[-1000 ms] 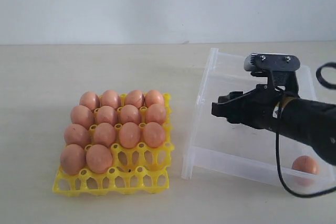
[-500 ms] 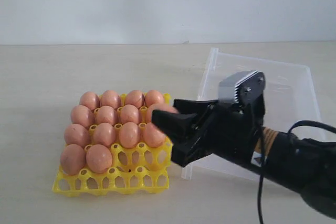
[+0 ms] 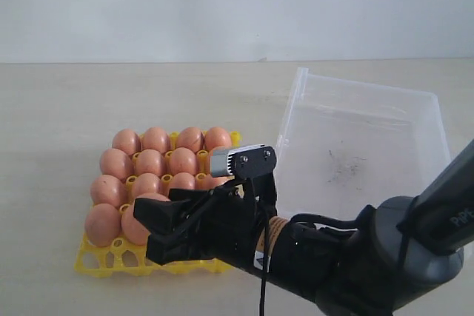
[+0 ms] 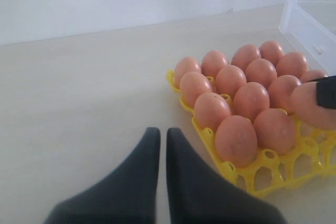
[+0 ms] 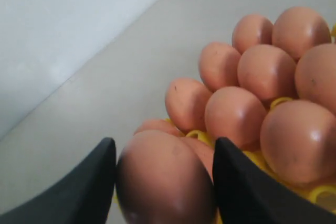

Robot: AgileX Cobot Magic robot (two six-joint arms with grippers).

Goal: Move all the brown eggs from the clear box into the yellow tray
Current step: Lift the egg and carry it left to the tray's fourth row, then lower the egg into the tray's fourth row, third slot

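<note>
Nearest, low in the exterior frame, the right tool (image 5: 164,148) grips one brown egg (image 5: 160,182) between its fingers. It is poised above the yellow tray's (image 3: 96,263) front row, likely because free cups show there. Beside the tray, the left tool (image 4: 158,135) hangs nearly closed and empty over the table (image 3: 59,109), seemingly parked clear. Farther, upper right, the clear box (image 3: 296,86) shows no eggs, though the arm hides one corner.

From my station this reads as a robotics lab setup: I see a plain white wall (image 3: 222,5) behind a pale, uniform desk (image 3: 111,94), and a black robot arm (image 3: 355,268) with an exposed cable (image 3: 261,286) and a camera unit (image 3: 241,160) bolted at its wrist.
</note>
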